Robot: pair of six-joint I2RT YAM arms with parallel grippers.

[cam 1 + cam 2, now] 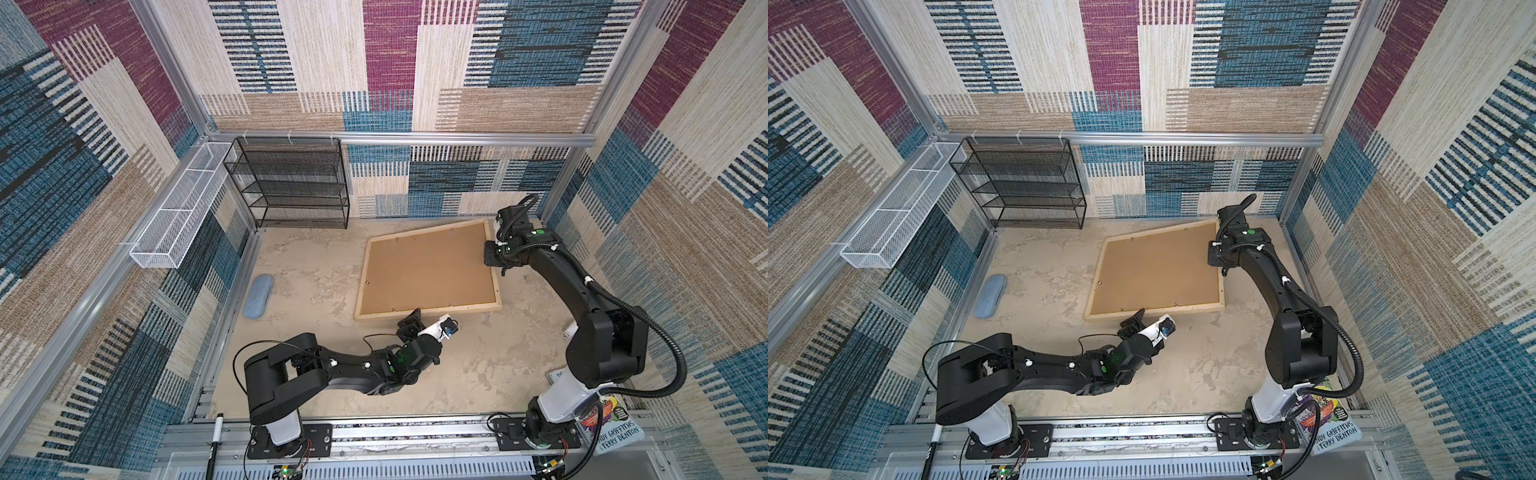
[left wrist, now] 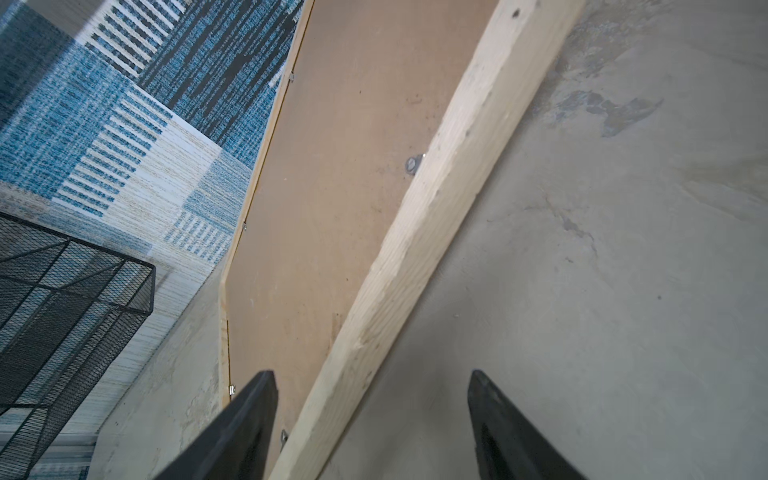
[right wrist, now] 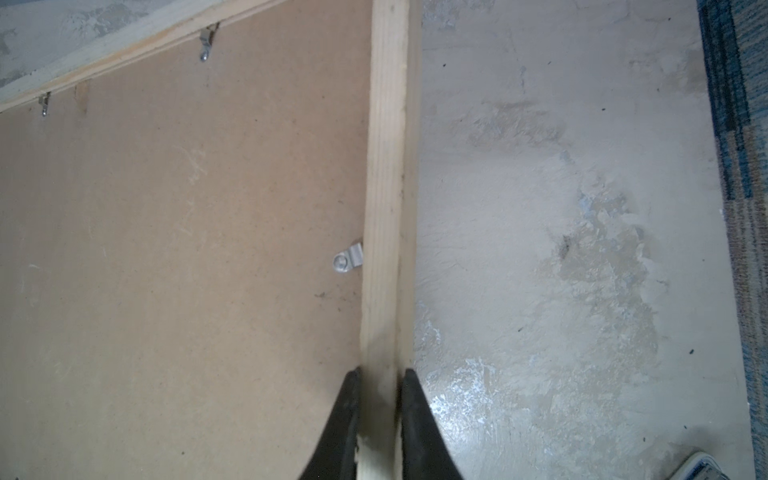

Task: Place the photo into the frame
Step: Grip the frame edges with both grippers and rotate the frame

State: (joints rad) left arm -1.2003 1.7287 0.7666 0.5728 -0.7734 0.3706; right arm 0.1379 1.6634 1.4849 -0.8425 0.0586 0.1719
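Observation:
The frame point(image 1: 457, 309) point(image 1: 1183, 309) of pale wood strips is held back side up, its right side raised, over the middle right of the table. A brown backing board point(image 1: 428, 268) point(image 3: 187, 249) fills it, under small metal clips point(image 3: 348, 258). The photo is hidden. My right gripper point(image 1: 492, 253) point(image 3: 382, 372) is shut on the frame's right-hand strip point(image 3: 386, 166), one finger on each side. My left gripper point(image 1: 409, 322) point(image 2: 371, 374) stands open at the frame's front strip point(image 2: 449, 174), which runs between its fingers without touching them.
A black mesh shelf rack point(image 1: 291, 183) stands at the back left, with a white wire basket point(image 1: 178, 208) on the left wall. A blue-grey case point(image 1: 257, 297) lies at the left. A book point(image 1: 615, 432) lies by the right arm's base, and a marker point(image 1: 216, 440) at the front rail.

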